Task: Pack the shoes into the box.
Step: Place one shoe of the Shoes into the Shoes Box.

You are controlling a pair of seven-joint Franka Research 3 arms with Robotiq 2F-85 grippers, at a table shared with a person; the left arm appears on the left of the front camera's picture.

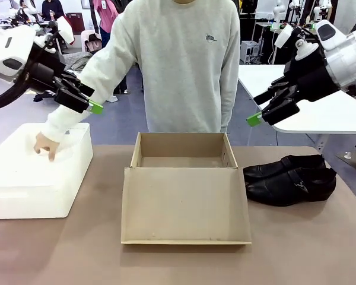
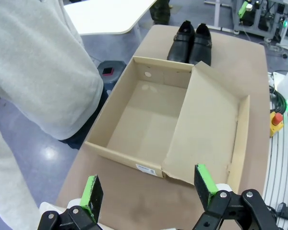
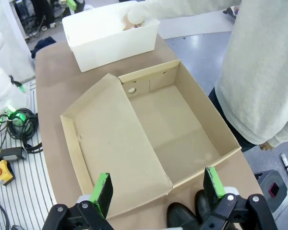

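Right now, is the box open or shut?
Open. The box has its flap lid sloping down to the table, showing bare cardboard inside. The shoes sit outside, beside it.

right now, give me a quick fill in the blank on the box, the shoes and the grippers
1. The inside of the box is ____.
2. The shoes lie side by side to the robot's ____ of the box.
3. The person's hand reaches into the ____ bin.
4. The left gripper and the right gripper are both ____.

Missing words: empty; right; white; open.
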